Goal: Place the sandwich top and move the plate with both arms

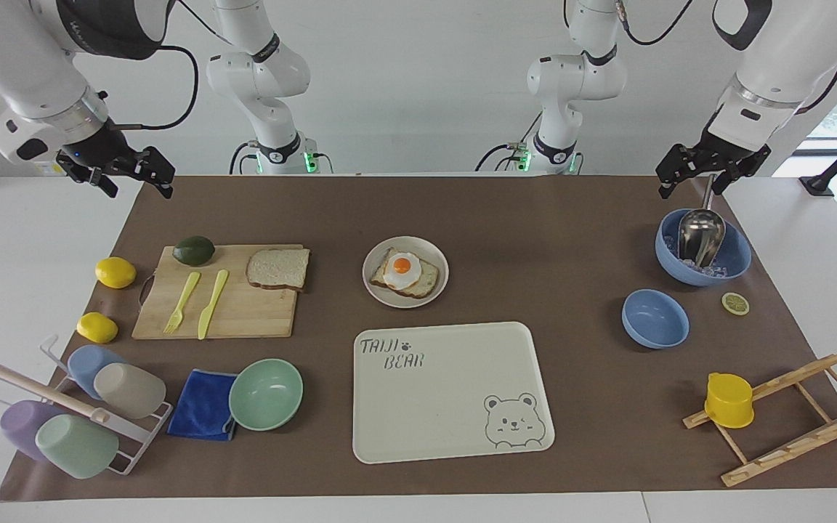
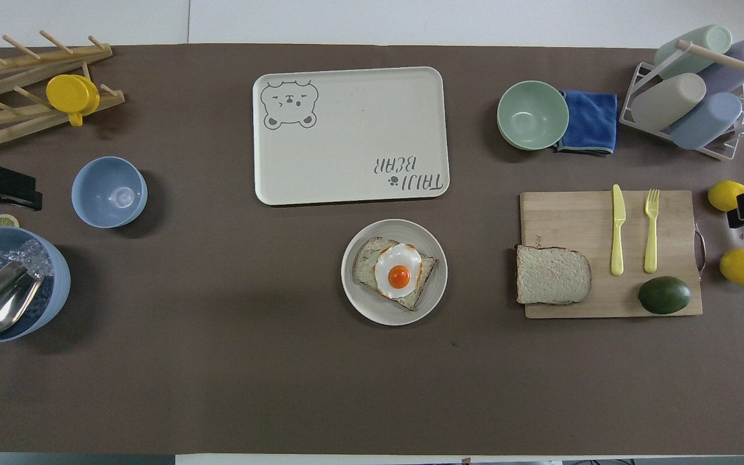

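Brown mat over a white worktop [image 1: 462,211], white wall at the back, both arms parked up at the sides, so nothing's started yet.

Facing view first: the sandwich top [image 1: 278,269] lies flat on the corner of the cutting board [image 1: 244,312] closest to the plate, toward the right arm's end of the worktop. The plate [image 1: 370,285] sits mid-worktop with the egg toast [image 1: 404,274] already on it, just nearer the robots than the bear tray [image 1: 447,392]. Right pincer [image 1: 122,172] hangs over the middle of the mat's edge at that same end, fingers apart, holding nothing. Left pincer [image 1: 705,168] hangs beside the blue bowl with the scoop [image 1: 702,250] at the other end, also apart and empty, well away from the bread. My read: the right arm is clearly the closer one for the pickup. The bread lies a bit nearer the robots than its pincer and in toward the middle.

Overhead view: the slice is a touch wider than deep, its longer side running along the worktop's length, with its flat edge pointing toward the plate. The gap between bread and plate is short and nothing stands in it. Only the tips of the pincers peek in at the side edges. I'd guess a grip across the shorter dimension, then a short carry sideways onto the egg.
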